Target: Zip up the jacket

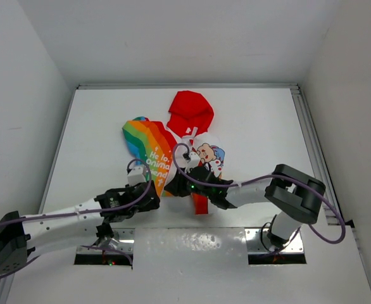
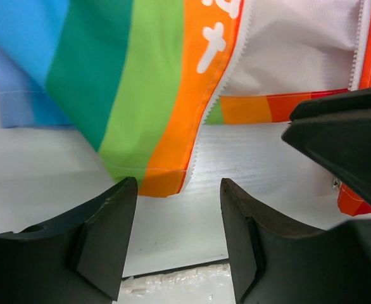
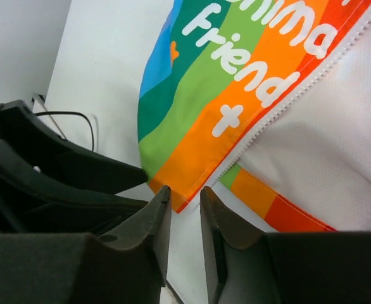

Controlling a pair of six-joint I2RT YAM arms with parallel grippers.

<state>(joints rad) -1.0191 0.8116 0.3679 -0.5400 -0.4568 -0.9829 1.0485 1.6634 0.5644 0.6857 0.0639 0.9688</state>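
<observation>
The jacket [image 1: 173, 142] lies open on the white table, red hood [image 1: 190, 111] at the far end, rainbow panel [image 1: 149, 147] on the left, white cartoon front [image 1: 207, 155] on the right. My left gripper [image 1: 155, 194] is open and empty just short of the rainbow panel's bottom hem corner [image 2: 163, 183], the jaws [image 2: 179, 187] wide apart over bare table. My right gripper [image 1: 173, 185] comes in from the right. Its jaws [image 3: 184, 195] stand a narrow gap apart at the same orange hem corner [image 3: 182, 199], by the white zipper teeth [image 3: 280, 107], gripping nothing.
The right gripper's black finger [image 2: 344, 142] crosses the right of the left wrist view, close to my left gripper. The left gripper's black body [image 3: 52, 171] fills the left of the right wrist view. Cables [image 1: 173, 155] loop over the jacket. A taped strip [image 1: 192, 244] lies at the near edge.
</observation>
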